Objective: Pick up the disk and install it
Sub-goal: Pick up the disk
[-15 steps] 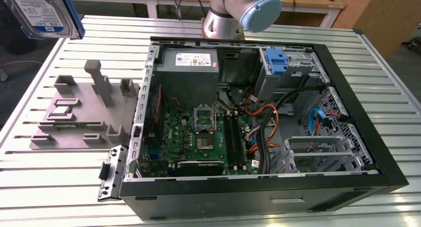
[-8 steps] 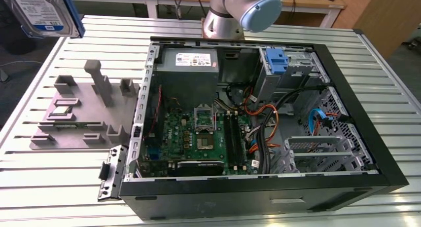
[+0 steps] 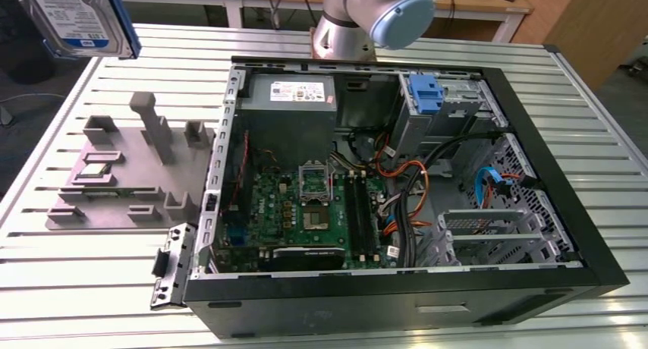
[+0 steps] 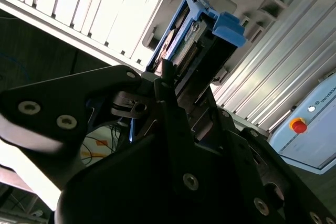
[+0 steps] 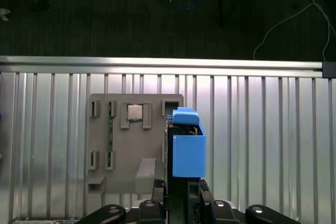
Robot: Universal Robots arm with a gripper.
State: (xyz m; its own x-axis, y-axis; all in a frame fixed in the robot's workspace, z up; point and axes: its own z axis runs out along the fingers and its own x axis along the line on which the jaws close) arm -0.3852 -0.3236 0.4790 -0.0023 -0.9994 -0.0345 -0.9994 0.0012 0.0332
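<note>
The disk (image 3: pixel 73 17), silver with a white label and blue side rails, hangs high above the table at the exterior view's far left. In the first wrist view the disk (image 5: pixel 187 150) shows edge-on, its blue rail toward the camera. My gripper (image 5: pixel 181 186) is shut on its near end. It hovers over the right edge of the grey fixture plate (image 5: pixel 134 148). In the second wrist view the black fingers (image 4: pixel 167 80) clamp the disk (image 4: pixel 195 32), which sticks out past them.
The open computer case (image 3: pixel 567 235) lies on the slatted table (image 3: pixel 61 273), with a blue bracket (image 3: pixel 429 95) in its drive bay and a grey power supply box (image 3: pixel 291 99). The grey fixture plate (image 3: pixel 102 205) with upright posts stands left of the case. The arm's base (image 3: pixel 350 30) is behind it.
</note>
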